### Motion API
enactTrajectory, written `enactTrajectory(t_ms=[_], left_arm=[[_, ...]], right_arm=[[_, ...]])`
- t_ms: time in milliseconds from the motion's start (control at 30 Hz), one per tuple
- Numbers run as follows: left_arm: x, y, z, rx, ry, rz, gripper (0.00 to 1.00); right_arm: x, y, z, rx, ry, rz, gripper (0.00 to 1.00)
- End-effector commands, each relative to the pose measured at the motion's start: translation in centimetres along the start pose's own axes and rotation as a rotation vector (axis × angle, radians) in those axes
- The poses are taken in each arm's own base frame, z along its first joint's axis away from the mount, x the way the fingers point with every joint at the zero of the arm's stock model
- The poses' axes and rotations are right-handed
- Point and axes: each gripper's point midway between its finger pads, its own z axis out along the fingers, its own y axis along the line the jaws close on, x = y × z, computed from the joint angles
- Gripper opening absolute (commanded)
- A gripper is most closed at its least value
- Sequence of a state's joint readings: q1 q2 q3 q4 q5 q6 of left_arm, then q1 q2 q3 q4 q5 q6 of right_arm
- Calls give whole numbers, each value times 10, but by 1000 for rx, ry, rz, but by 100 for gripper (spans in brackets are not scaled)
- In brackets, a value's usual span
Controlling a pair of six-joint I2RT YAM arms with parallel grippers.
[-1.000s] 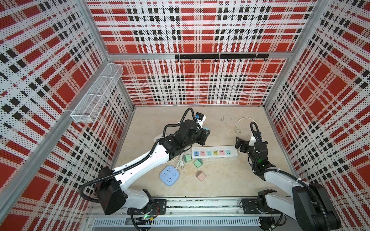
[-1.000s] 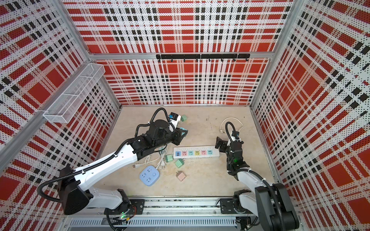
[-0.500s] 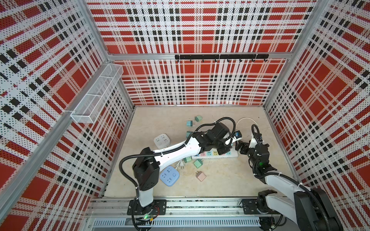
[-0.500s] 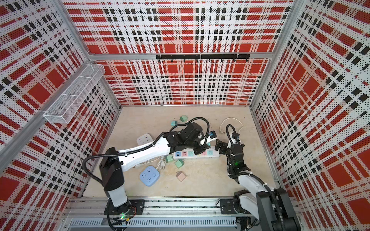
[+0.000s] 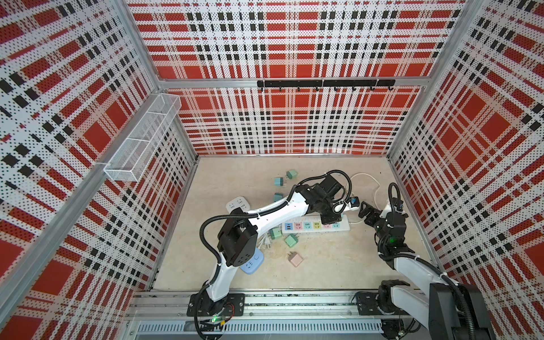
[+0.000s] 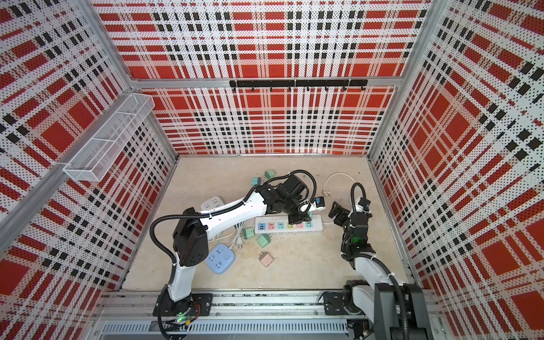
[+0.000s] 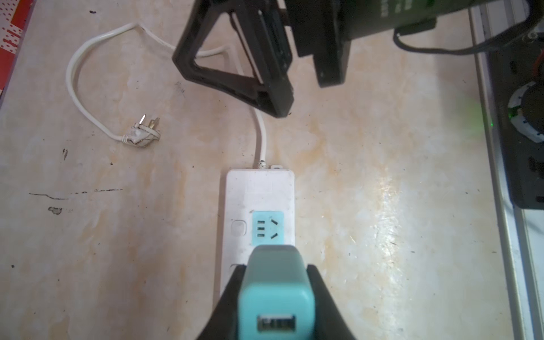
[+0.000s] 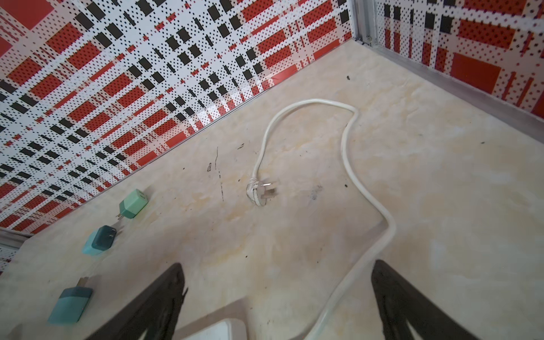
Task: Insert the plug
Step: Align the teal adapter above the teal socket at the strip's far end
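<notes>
1. Change: the left gripper has swung from the far end of the power strip to its cord end, carrying the plug. The right gripper has stayed spread wide beside that end, holding nothing.
2. Position: the plug is pinched between the left jaws above the strip, just short of the end blue socket. Its prongs are hidden.
3. Judgement: transport looks complete; alignment and pressing down remain.
4. Materials: the plug is a smooth teal plastic block with rounded corners and a USB slot. The strip is flat, white and oblong. The white cord lies looped on a glossy, scuffed beige table.
</notes>
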State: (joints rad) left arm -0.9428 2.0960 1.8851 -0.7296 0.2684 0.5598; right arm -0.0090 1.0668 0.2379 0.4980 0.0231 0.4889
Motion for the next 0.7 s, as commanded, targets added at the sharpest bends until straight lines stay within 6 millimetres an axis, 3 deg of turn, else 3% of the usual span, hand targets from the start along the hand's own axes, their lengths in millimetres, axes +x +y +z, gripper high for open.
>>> enactTrajectory(t_ms=[0, 200, 333, 667], left_arm=[[10, 1, 9, 26, 61, 38, 0], [5, -4, 26, 79, 87, 69, 0], [3, -5, 34, 109, 75, 69, 0], [13, -10, 61, 141, 102, 39, 0]], right_arm=[[-3, 3, -5, -28, -28, 37, 100], [-6, -5, -11, 5, -58, 54, 100], [-2, -26, -6, 124, -22, 104, 100], [0, -26, -3, 109, -9, 118, 100]])
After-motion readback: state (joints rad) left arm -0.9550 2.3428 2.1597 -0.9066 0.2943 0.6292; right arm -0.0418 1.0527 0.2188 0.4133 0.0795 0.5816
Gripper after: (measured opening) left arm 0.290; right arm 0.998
